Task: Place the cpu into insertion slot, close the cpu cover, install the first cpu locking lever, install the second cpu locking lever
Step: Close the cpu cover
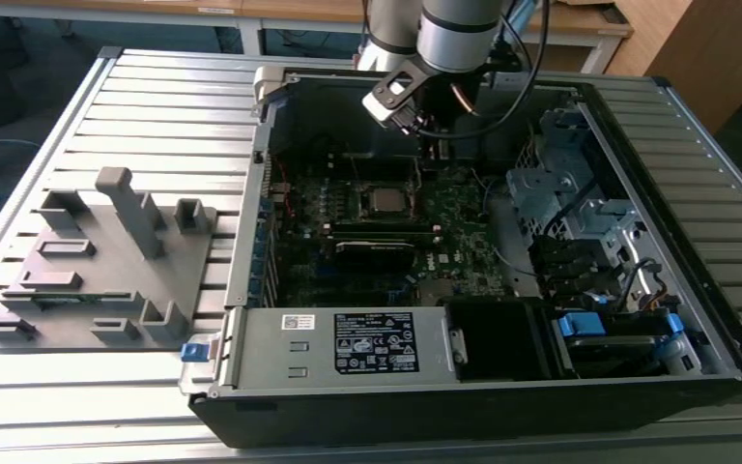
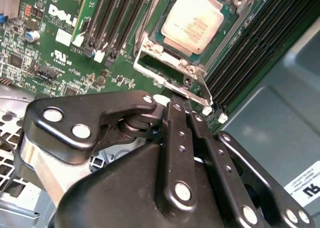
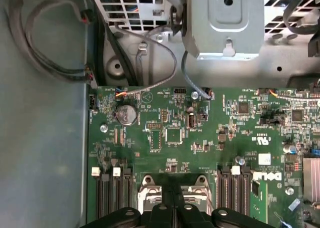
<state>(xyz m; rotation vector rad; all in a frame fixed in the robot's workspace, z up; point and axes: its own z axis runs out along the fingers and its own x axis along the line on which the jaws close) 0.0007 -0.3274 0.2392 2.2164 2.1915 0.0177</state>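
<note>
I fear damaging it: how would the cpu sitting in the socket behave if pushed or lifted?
The cpu looks like a flat, rigid metal-faced plate, so probably stiff and, being small, light. Its smooth face seems slippery to grip. Lying flat inside the insertion slot, it likely won't slide or tip when nudged.

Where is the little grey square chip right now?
In the exterior view the cpu sits mid-case, in the insertion slot on the green motherboard, between two banks of long black memory slots.
</note>
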